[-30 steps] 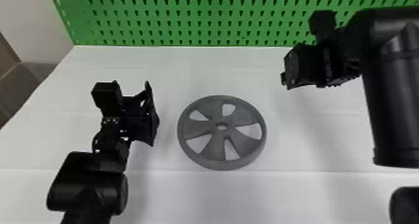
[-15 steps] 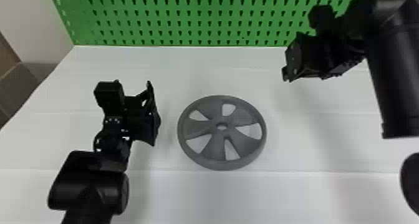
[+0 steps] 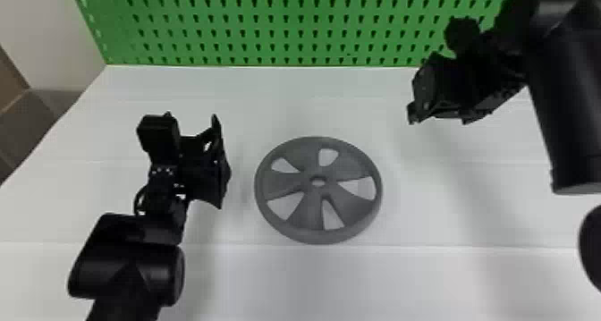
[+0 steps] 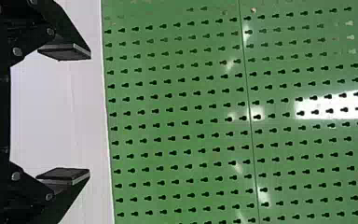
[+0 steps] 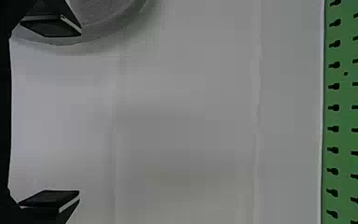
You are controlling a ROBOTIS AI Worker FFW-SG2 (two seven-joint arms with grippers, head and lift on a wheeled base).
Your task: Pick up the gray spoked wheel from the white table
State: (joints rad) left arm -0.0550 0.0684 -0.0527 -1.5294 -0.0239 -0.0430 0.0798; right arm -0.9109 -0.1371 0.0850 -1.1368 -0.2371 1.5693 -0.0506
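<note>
The gray spoked wheel [image 3: 308,221] lies flat on the white table [image 3: 277,280] in the head view, and part of its rim [image 5: 107,30] appears in the right wrist view beside one finger. My left gripper [image 3: 219,163] is left of the wheel, apart from it; in its wrist view the left gripper [image 4: 64,113] stands open with nothing between its fingers. Beyond the wheel to the right, my right gripper [image 3: 416,112] is held above the table. Seen from its own wrist, the right gripper [image 5: 51,114] is open wide, with only bare table between its fingers.
A green pegboard [image 3: 268,29] rises along the table's back edge, close behind the right arm. Brown box-like shapes [image 3: 27,123] stand beyond the table's left edge. Both arms cast faint shadows on the tabletop.
The right arm has moved: its forearm has risen toward the back and its gripper has tilted, now angled down toward the left. The left arm has barely shifted, and the wheel has stayed put.
</note>
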